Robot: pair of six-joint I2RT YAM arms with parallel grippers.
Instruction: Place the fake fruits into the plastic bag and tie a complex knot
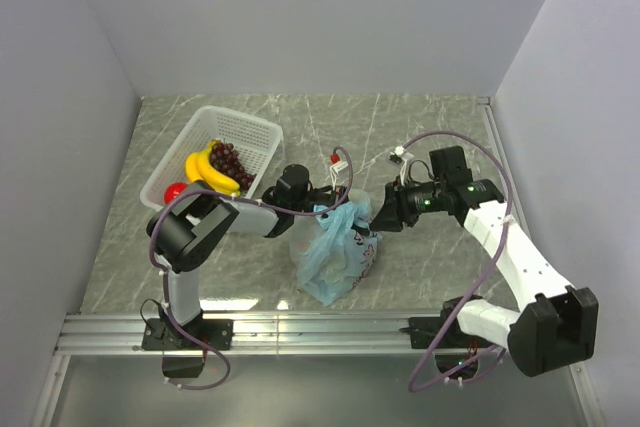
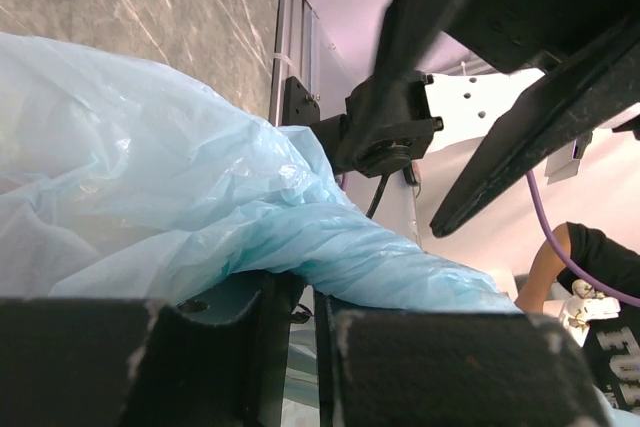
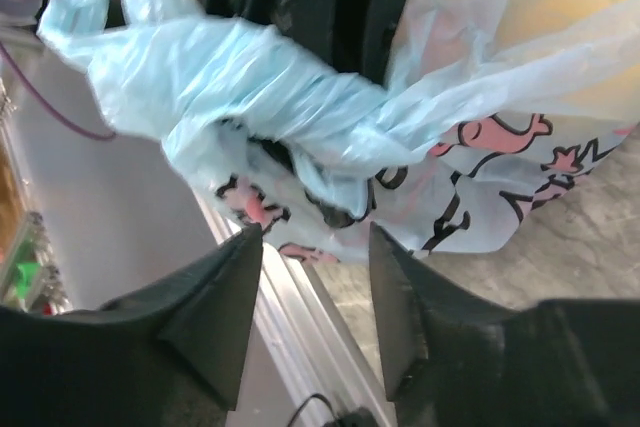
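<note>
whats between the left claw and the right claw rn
The plastic bag: its bunched light-blue top fills the gap between left claw and right claw, shown in the top view and close up from the right wrist.

Shows white link shells and black joint housings on left arm (image 1: 180,292) and right arm (image 1: 515,252). Trails purple cables (image 1: 440,134) along both. Ends in matte-black, wedge-fingered right tool (image 3: 312,237).
</note>
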